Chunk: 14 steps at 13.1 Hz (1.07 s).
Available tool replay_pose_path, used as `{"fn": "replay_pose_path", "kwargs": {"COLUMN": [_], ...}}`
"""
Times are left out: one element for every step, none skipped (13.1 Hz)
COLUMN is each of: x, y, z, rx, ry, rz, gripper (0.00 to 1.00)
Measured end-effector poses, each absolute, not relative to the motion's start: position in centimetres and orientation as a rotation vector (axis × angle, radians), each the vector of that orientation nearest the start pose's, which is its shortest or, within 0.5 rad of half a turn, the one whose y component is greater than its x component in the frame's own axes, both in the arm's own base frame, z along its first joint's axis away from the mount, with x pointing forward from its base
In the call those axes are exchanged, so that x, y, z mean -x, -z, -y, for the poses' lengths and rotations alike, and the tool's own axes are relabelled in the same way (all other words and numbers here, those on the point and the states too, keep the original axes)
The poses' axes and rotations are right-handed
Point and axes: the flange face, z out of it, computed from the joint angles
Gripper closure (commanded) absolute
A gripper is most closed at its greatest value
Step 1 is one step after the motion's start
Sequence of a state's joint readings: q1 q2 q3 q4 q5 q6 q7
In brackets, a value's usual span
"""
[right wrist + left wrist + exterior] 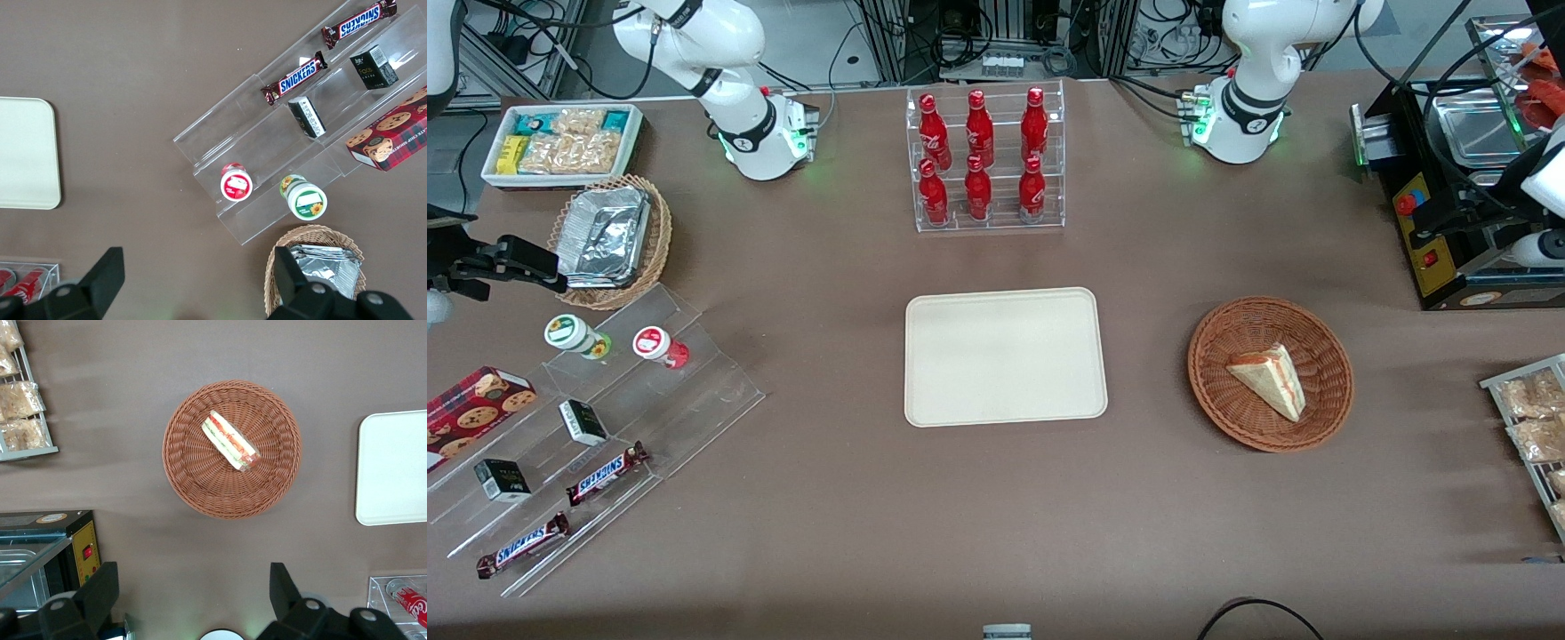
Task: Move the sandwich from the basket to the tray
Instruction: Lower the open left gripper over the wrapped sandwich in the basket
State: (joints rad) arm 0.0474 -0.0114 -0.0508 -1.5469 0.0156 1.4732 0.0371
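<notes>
Pincer: we see the left arm's gripper (193,600) held high above the table, its two fingers spread wide with nothing between them.
Sandwich: the sandwich (230,441) lies on its side inside the basket (200,487), filling stripe facing up; it sits well below the pincer and ahead of the fingertips, not between them.
Basket: we find it well apart from the tray (1005,356), toward the working arm's end of the table.
Tray: bare, with nothing resting on it — it lies off to one side of the pincer, past the basket.
Done so far: we judge that no step of the transfer is complete; the sandwich is untouched.
Remaining: we still have to bring the pincer over the basket, descend, close on the wedge, lift, carry it across to the tray and release — the whole sequence.
Clearance: bare tablecloth separates basket and tray, so we expect an unobstructed carry.
</notes>
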Motion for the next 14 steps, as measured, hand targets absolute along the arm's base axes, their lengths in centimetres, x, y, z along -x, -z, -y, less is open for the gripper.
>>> {"fn": "replay_pose_path", "kwargs": {"x": [-54.1, -54.1, -54.2, -54.3, -54.5, -55.1, -55.8, -56.6, -57.1, -57.4, -57.5, -57.6, -57.6, -57.6], "y": [-63.4, -63.4, -63.3, -63.0, -62.4, -61.5, -60.2, -58.4, -56.3, -54.2, -52.2, -50.5, -48.9, -47.0], "z": [0.1, 0.1, 0.1, 0.1, 0.1, 0.1, 0.1, 0.0, 0.1, 0.3, 0.7, 1.2, 1.8, 2.2], "rx": [3.124, 3.124, 3.124, 3.124, 3.124, 3.124, 3.125, 3.126, 3.125, 3.121, 3.113, 3.103, 3.093, 3.081], "ry": [-0.096, -0.094, -0.095, -0.104, -0.121, -0.134, -0.135, -0.136, -0.133, -0.130, -0.126, -0.107, -0.073, -0.033], "rz": [-0.072, -0.085, -0.092, -0.093, -0.093, -0.094, -0.091, -0.061, 0.011, 0.106, 0.220, 0.326, 0.422, 0.532], "gripper": [0.00, 0.00, 0.00, 0.00, 0.00, 0.00, 0.00, 0.00, 0.00, 0.00, 0.00, 0.00, 0.00, 0.00]}}
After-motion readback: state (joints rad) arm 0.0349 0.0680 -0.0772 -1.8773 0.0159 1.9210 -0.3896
